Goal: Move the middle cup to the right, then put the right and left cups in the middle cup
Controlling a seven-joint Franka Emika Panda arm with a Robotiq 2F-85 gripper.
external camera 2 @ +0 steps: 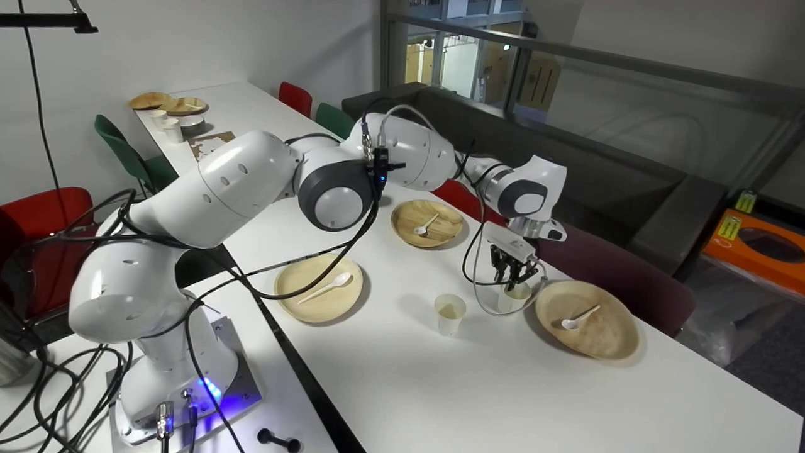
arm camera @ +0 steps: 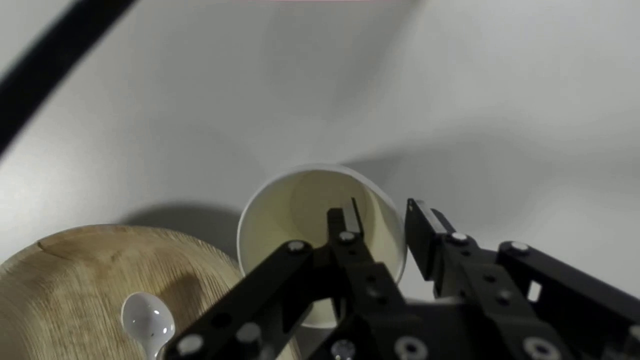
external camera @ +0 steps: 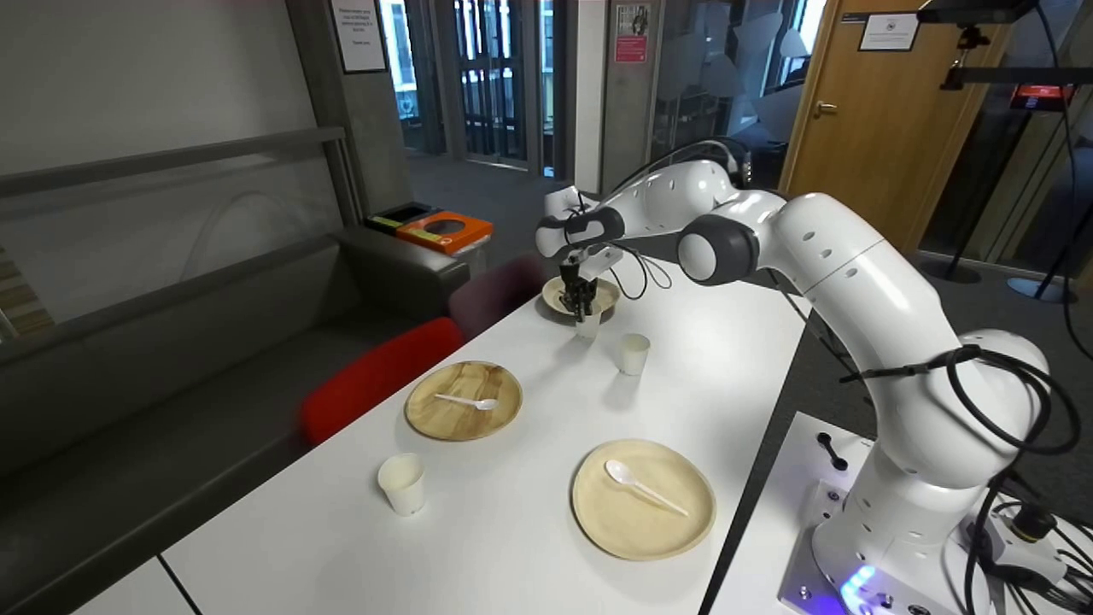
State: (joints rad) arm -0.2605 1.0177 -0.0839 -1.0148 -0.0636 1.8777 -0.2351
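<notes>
A plain white cup stands upright beside the far plate; it also shows in an exterior view and in the wrist view. My gripper is open over it, also seen in both exterior views. In the wrist view one finger is over or within the cup's opening and one is outside, with the rim between them. How deep the finger sits is unclear. A second white cup stands upright close by. A third cup stands apart, hidden in an exterior view.
Round tan plates with white spoons lie on the table; one plate is right beside the gripped-over cup. Loose cables hang by the gripper. Chairs line the table edge.
</notes>
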